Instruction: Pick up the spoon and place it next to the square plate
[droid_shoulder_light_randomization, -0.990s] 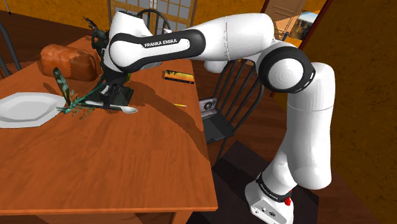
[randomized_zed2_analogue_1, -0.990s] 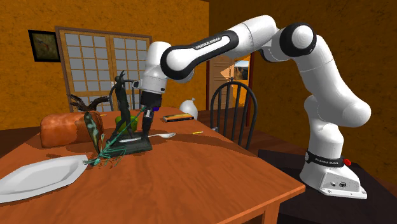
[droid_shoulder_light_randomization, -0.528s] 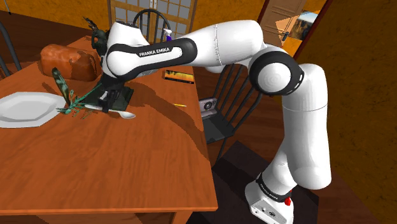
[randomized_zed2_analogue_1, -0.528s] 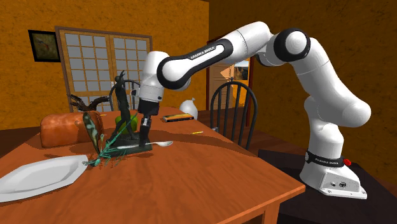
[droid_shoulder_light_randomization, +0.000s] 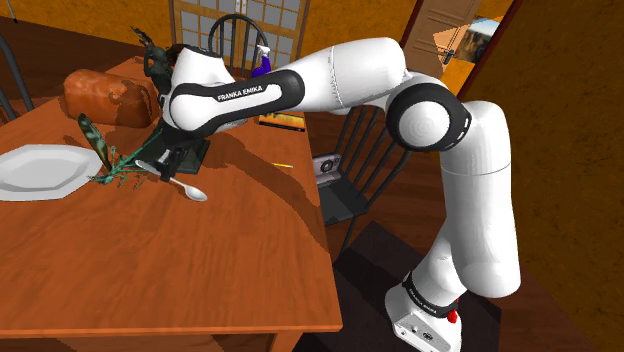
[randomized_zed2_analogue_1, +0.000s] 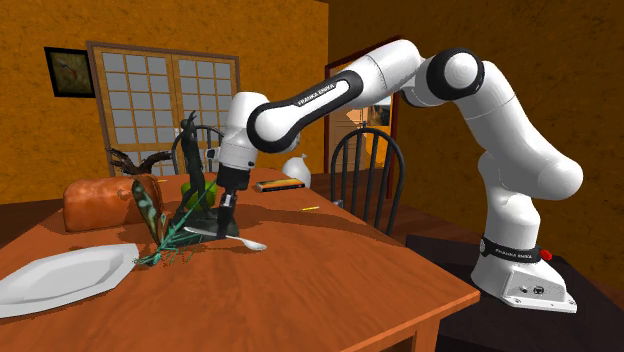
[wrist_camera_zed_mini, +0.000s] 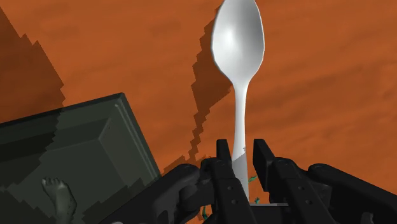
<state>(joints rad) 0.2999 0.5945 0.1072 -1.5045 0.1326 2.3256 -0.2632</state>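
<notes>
One spoon (wrist_camera_zed_mini: 236, 57) | handle clamped in pincer (wrist_camera_zed_mini: 242, 156) | bowl sticking out beyond its tips

the fingers (wrist_camera_zed_mini: 224, 170) hide the handle end of the spoon (wrist_camera_zed_mini: 236, 44); the shoulder view's edge crops the plate (droid_shoulder_light_randomization: 38, 170).

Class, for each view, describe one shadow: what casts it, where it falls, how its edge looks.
Wrist view: the white spoon, clasped by the black gripper, casts a shadow with a jagged, stair-stepped edge on the orange-brown wooden table. Shoulder view: the white arm throws a broad dark band across the table. Second exterior view: a similar dark band lies beneath the arm.
</notes>
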